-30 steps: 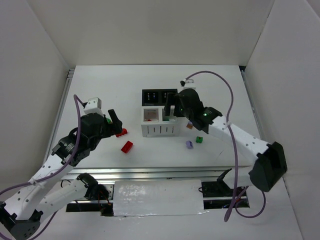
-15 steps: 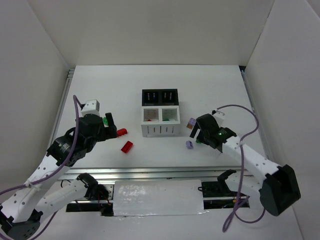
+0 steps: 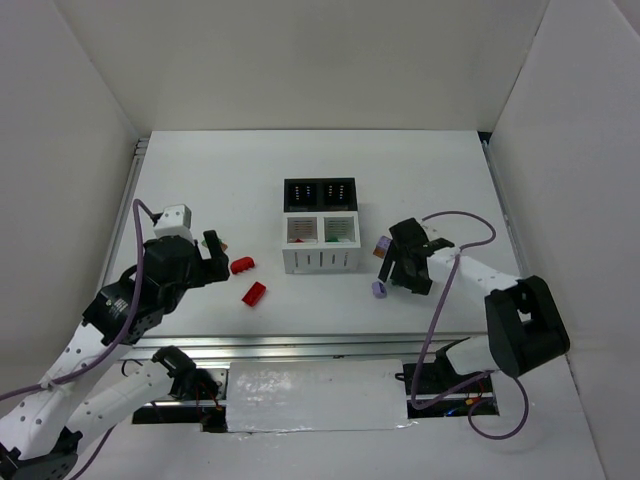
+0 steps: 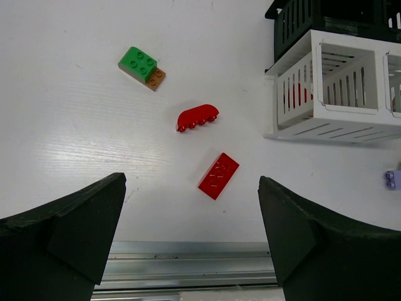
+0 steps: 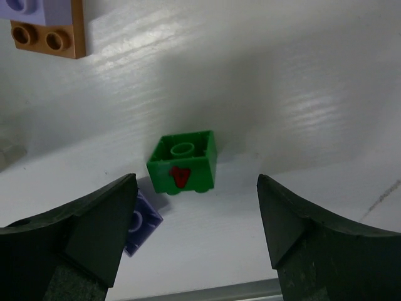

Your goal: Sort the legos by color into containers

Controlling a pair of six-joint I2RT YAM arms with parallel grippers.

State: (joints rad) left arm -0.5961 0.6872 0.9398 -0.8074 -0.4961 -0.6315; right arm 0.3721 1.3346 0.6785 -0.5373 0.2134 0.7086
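Note:
The containers, two black at the back and two white in front, stand mid-table; they also show in the left wrist view. My right gripper is open, low over a green brick that lies between its fingers, untouched. A lavender brick lies by the left finger. A lavender-and-brown brick lies behind. My left gripper is open and empty. Ahead of it lie a curved red brick, a flat red brick and a green-and-brown brick.
A red piece lies inside the left white compartment and a green one in the right white compartment. A metal rail runs along the table's near edge. White walls enclose the table on three sides.
My right gripper has moved from above the containers down and right to the green brick on the table. My left arm has barely moved.

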